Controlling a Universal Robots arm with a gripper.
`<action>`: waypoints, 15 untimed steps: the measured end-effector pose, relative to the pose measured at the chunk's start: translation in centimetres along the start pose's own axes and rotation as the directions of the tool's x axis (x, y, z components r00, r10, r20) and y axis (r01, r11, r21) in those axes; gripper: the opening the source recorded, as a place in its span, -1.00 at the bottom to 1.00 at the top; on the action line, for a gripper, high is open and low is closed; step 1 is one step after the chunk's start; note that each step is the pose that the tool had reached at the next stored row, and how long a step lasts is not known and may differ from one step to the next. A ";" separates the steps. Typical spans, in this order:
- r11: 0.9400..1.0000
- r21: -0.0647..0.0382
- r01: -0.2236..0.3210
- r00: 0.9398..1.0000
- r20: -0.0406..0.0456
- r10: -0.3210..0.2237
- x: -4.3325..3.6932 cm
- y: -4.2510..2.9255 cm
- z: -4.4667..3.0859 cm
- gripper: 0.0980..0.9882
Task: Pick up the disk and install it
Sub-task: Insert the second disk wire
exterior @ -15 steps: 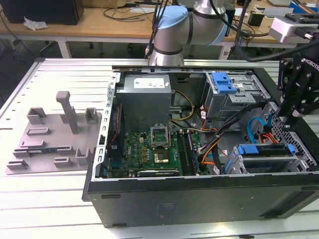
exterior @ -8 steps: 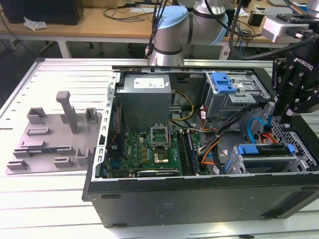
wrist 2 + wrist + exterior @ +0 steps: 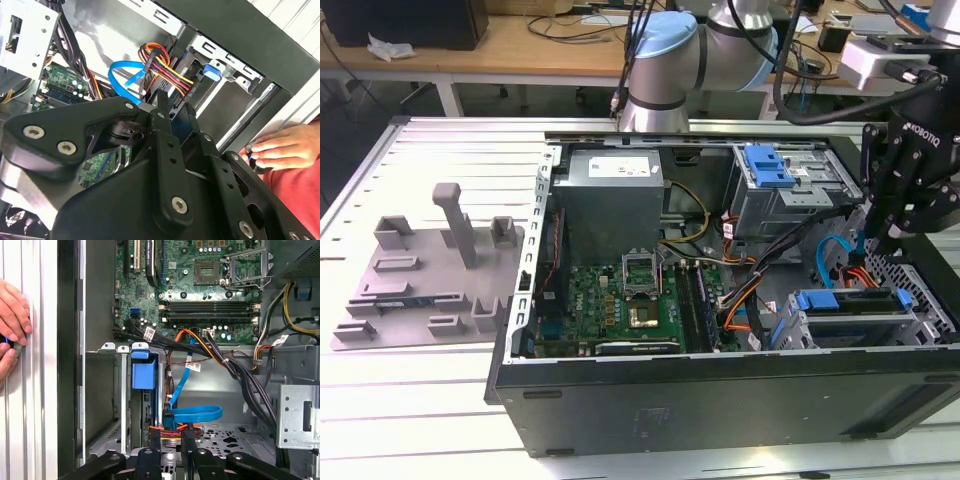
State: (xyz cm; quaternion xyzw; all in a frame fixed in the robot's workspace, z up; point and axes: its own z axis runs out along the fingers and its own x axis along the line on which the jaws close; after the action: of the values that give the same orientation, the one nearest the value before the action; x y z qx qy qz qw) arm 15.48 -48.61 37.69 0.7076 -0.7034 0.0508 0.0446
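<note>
Exterior view: gripper (image 3: 876, 240) is hovering above the disk (image 3: 850, 300), which is sitting in the computer case (image 3: 720, 400) bay; fingers (image 3: 155, 440) part open, gripping nothing.

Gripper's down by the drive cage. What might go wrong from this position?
1. The blue data cable and the red and yellow power wires lie right by the gripper; any move here may snag or tug them.
2. A person's hand rests just outside the case wall, close to the arm; a sideways swing might reach it.
3. The metal drive cage looks tight; a slight offset could knock its edge.
</note>
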 end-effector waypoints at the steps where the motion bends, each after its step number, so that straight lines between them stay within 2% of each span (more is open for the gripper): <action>1: 1.000 -0.001 -0.004 1.000 -0.002 0.004 0.00 0.00 0.07 -0.53; 6: 1.000 -0.006 -0.019 1.000 -0.011 0.019 -0.05 0.30 0.63 -0.53; 10: 1.000 -0.017 -0.022 1.000 -0.012 0.022 -0.04 0.36 0.67 -0.53; 15: 0.999 -0.023 -0.038 0.999 -0.014 0.038 -0.06 0.42 0.83 -0.53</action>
State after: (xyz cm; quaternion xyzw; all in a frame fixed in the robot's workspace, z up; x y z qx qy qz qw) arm 15.07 -48.67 36.86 0.6932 -0.7169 0.0482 0.0568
